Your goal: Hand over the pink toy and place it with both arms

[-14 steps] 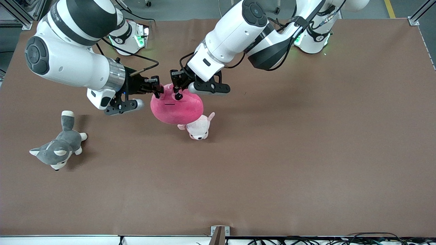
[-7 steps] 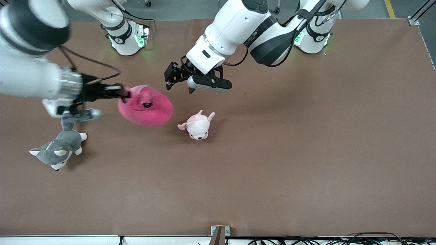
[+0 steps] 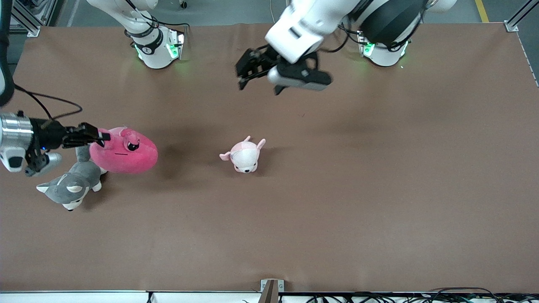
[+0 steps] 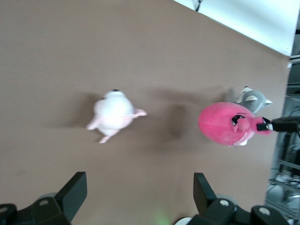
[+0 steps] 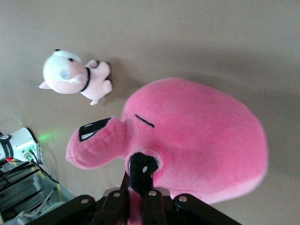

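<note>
**Handover done, placing left**

Judged from the scene: toy now with one arm only, so the handover reads as complete. Right gripper (image 3: 100, 136) clamped on one eye bump of the pink toy (image 3: 124, 152), fingers pinched tight on the plush, as the right wrist view shows. Toy (image 5: 197, 140) held in the air at the right arm's end of the table, over the grey plush (image 3: 71, 185) and partly hiding it. Not yet set down.

Left gripper (image 3: 244, 75) empty, jaws spread wide, up over bare table near its own base, well apart from the toy. Seen from the left wrist, only brown table between its fingers (image 4: 72, 194), with the toy (image 4: 225, 124) and the piglet (image 4: 112, 115) far below.

Piglet (image 3: 244, 156) lying alone mid-table, untouched.

Still to do, by this reading: lowering the toy onto the table and releasing it. Where exactly, not shown.
</note>
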Robot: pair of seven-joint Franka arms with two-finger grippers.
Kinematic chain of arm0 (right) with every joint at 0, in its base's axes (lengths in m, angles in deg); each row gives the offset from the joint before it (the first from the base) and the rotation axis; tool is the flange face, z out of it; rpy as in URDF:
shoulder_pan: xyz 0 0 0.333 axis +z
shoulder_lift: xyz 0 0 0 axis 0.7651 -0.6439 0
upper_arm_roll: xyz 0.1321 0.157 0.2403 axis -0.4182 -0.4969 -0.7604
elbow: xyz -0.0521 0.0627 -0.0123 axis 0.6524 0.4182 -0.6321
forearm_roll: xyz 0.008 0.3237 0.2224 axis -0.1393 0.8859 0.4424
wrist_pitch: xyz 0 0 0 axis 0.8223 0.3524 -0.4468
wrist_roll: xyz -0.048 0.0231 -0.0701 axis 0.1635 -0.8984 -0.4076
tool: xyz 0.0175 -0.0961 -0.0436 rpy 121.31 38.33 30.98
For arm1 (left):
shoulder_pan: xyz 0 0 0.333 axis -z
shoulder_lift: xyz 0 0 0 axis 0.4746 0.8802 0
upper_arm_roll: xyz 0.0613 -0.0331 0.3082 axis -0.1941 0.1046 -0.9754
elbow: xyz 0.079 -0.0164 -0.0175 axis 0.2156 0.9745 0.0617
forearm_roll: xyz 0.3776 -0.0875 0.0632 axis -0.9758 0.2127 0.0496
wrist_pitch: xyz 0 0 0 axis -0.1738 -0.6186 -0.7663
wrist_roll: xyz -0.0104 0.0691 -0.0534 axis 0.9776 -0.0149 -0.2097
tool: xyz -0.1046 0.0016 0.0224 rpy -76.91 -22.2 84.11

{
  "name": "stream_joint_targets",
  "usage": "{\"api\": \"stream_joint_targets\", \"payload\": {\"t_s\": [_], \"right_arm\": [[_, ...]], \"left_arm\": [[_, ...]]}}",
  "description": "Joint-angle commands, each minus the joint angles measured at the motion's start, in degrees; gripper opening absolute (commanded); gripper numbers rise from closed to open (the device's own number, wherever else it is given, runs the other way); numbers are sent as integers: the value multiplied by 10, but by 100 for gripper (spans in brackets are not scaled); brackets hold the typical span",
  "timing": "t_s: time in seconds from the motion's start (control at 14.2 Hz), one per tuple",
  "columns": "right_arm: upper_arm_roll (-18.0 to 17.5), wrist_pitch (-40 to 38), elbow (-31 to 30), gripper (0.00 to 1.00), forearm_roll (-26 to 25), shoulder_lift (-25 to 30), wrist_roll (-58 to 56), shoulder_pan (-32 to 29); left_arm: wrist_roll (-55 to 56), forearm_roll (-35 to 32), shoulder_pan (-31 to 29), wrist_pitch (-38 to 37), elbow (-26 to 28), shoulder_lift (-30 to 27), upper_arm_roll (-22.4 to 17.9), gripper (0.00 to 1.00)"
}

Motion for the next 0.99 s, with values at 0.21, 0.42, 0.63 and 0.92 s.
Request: {"api": "stream_joint_targets", "payload": {"t_s": [0.21, 0.42, 0.63, 0.92], "right_arm": [[-16, 69, 25, 0, 21, -85, -64, -2], [-16, 67, 25, 0, 91, -105, -68, -1], [-16, 63, 24, 0, 90, -122, -120, -3], [-16, 48, 24, 0, 88, -137, -153, -9]], "left_arm": [[-150, -90, -146, -145, 15, -94, -1, 100], [-255, -94, -243, -169, 17, -96, 0, 100], [-388, -94, -339, -183, 28, -95, 1, 100], [-499, -134, -402, -183, 82, -99, 1, 100]]}}
